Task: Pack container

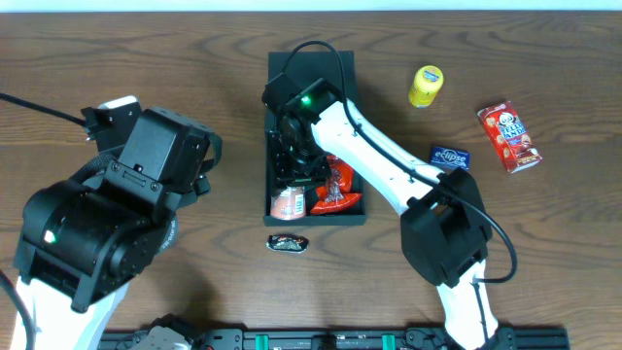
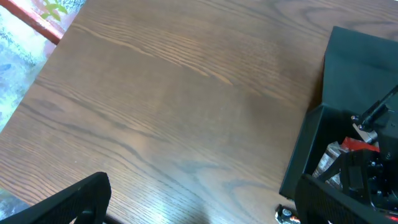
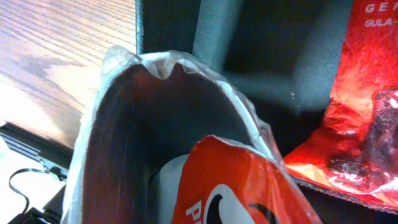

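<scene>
**Right hand down in the container, left hand spread wide at the side**

My right gripper (image 1: 292, 167) is lowered inside the container (image 1: 330, 219), at its left half. My wrist camera there is filled by a clear-plastic pack with a red-and-white label (image 3: 249, 186), so close that I cannot see my own fingers. I cannot tell whether I am gripping it or only hanging over it. From above, the pack lies in the near left corner of the box. Just to its right lies a crinkled red packet (image 1: 340, 185), also inside.

The container sits in the middle of the table (image 1: 146, 58), its flat lid folded back on the far side.

My left gripper (image 2: 208, 208) is spread wide with nothing between the fingers. It hangs over the wood to the left of the box, well apart from it.

Outside, a small dark-wrapped piece (image 1: 288, 243) lies just in front of the box. To the right of the box are a blue pack (image 1: 449, 156), a red carton (image 1: 508, 136) and a yellow item (image 1: 426, 86).
</scene>
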Controlling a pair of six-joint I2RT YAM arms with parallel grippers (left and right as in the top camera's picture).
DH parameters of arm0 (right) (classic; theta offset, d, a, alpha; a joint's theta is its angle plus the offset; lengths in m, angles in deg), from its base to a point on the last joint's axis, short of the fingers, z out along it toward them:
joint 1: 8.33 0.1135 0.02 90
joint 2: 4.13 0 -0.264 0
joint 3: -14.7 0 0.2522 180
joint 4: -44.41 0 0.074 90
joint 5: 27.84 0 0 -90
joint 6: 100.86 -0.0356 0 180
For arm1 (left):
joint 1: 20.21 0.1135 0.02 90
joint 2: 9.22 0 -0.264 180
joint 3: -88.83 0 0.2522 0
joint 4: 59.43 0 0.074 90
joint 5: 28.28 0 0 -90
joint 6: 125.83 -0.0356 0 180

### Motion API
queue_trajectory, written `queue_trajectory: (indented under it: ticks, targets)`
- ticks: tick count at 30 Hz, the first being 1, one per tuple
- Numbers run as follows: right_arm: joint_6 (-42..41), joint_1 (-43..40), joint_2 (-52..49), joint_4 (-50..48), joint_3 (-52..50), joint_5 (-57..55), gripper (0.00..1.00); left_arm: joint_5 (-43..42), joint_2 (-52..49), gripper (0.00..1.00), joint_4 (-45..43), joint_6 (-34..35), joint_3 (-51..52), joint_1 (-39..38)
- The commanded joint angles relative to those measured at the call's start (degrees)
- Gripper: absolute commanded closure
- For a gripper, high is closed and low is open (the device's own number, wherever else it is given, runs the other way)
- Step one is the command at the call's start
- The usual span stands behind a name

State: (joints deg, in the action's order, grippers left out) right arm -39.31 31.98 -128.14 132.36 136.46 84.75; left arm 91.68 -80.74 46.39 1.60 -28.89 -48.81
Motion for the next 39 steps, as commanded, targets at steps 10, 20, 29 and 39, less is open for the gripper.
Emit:
queue_trajectory:
  ticks: [10, 20, 29, 39]
  targets:
    - [-0.66, 0.70, -4.44, -0.74, 1.27, 0.09, 0.99, 0.24, -0.02, 0.05, 0.90, -0.20, -0.07, 0.24]
    - [-0.61, 1.16, -4.83, -1.44, 1.27, -0.09, 0.85, 0.52, -0.02, 0.05, 0.90, -0.20, -0.07, 0.24]
    - [0.94, 1.57, -4.83, -1.36, 1.27, -0.09, 0.28, 0.68, -0.02, 0.05, 0.87, -0.20, -0.07, 0.24]
    - [1.36, 2.05, -4.42, -0.70, 3.72, -0.13, 0.01, 0.68, -0.02, 0.05, 0.87, -0.20, -0.07, 0.24]
